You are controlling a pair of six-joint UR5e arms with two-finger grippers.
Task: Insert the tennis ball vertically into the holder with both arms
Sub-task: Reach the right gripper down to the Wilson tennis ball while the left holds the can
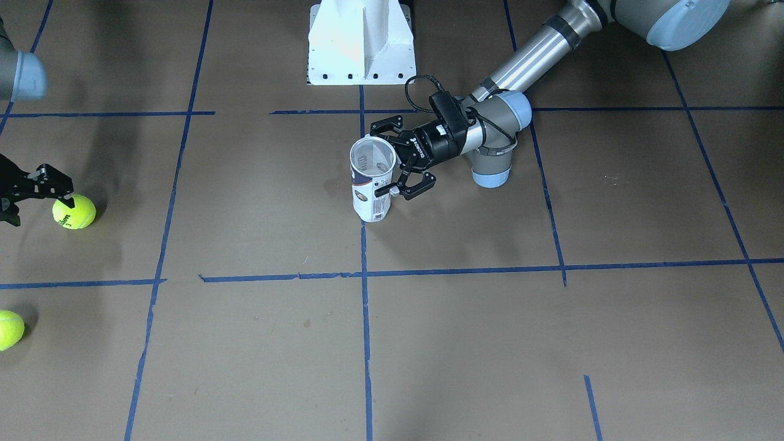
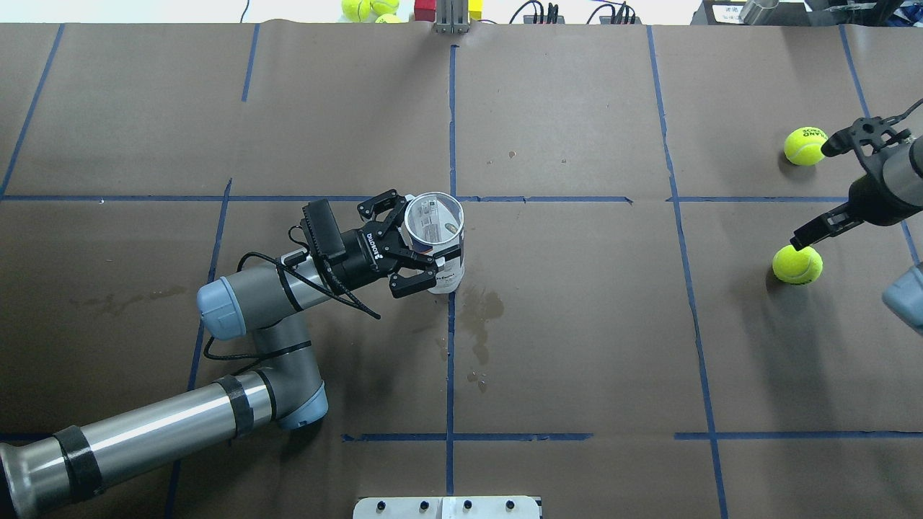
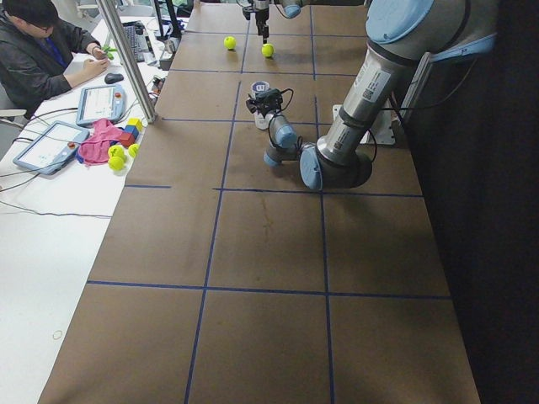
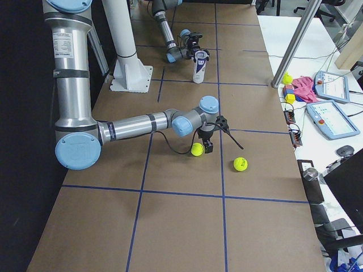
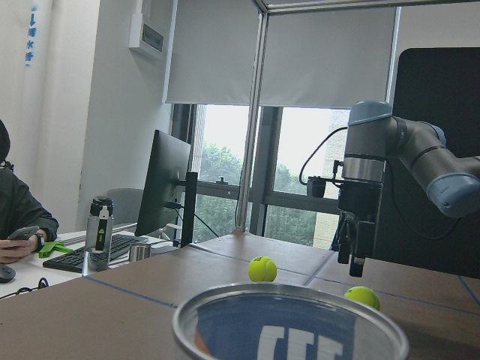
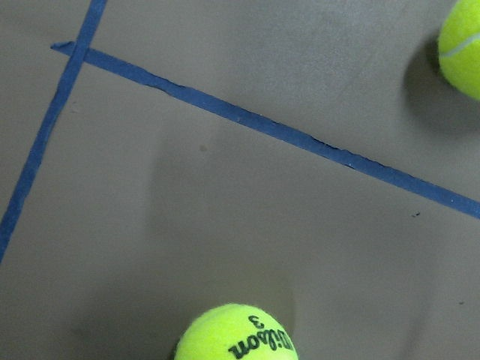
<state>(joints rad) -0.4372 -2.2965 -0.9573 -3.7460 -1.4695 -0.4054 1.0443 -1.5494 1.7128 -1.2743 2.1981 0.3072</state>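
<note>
The left pincer (image 2: 417, 239) is held level at the upper part of the holder (image 1: 372, 197), with its two black fingers (image 2: 412, 282) set one on either side of the clear tube. Whether the pads are pressed against the wall cannot be told. The holder is stood upright, open mouth up, on one of the blue tape (image 1: 366, 343) lines near the middle of the counter (image 1: 551, 367), and its navy-and-white label is seen below the rim. Darker stains (image 2: 479, 317) are spread on the brown covering just beside its foot. The left arm (image 2: 144, 425) is stretched low over the counter behind the pincer, with a black cable looped about the wrist. Well apart, at the counter's end on the robot's right, the right pincer (image 2: 809, 194) is pointed downward with its fingers spread wide. One fingertip (image 2: 799, 239) is seen right at the top of a tennis ball (image 2: 797, 264) — contact cannot be confirmed. That ball lies on the counter and is marked with dark lettering and a "3". A second ball (image 2: 805, 145) lies near it, farther from the robot, with a tape line between the two. A white pedestal (image 1: 361, 43) is fixed at the robot's edge of the counter, in line with the holder. Beyond the counter's far side, a person (image 3: 42, 59) is seated at a white side desk (image 3: 50, 194) on which tablets, a pink cloth and more yellow balls are laid.
</note>
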